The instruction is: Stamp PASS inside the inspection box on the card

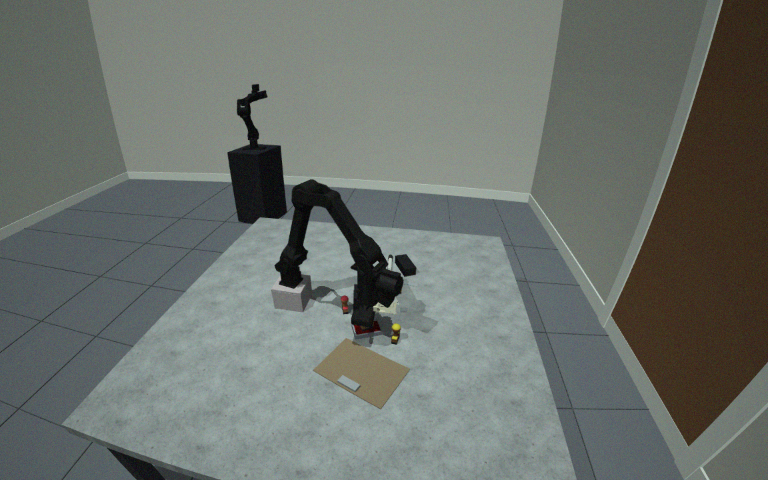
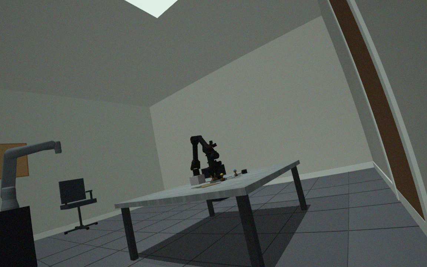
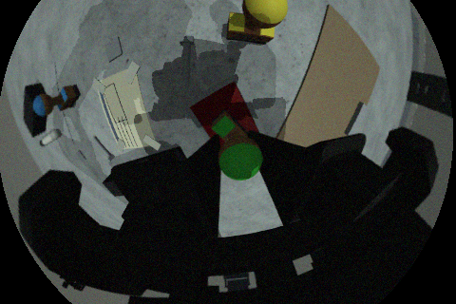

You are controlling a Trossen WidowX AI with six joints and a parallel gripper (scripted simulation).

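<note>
My gripper (image 1: 364,324) (image 3: 234,137) is shut on the green-marked stamp (image 3: 240,161), its green knob and brown handle between the fingers. The stamp is over the red ink pad (image 1: 377,327) (image 3: 214,102); whether its face touches the pad cannot be told. The cream card (image 1: 389,308) (image 3: 124,81) with printed lines lies to the left of the pad in the wrist view, held at its corners; its inspection box is not clear. In the exterior view the small things beside the gripper (image 2: 214,178) are hard to make out.
A yellow stamp (image 1: 395,332) (image 3: 265,5) stands close to the pad. A red stamp (image 1: 345,303) stands near the arm base. A blue stamp (image 2: 235,171) (image 3: 40,104) stands beyond the card, near a black block (image 1: 405,265). A brown board (image 1: 369,373) (image 3: 332,76) lies on the pad's other side.
</note>
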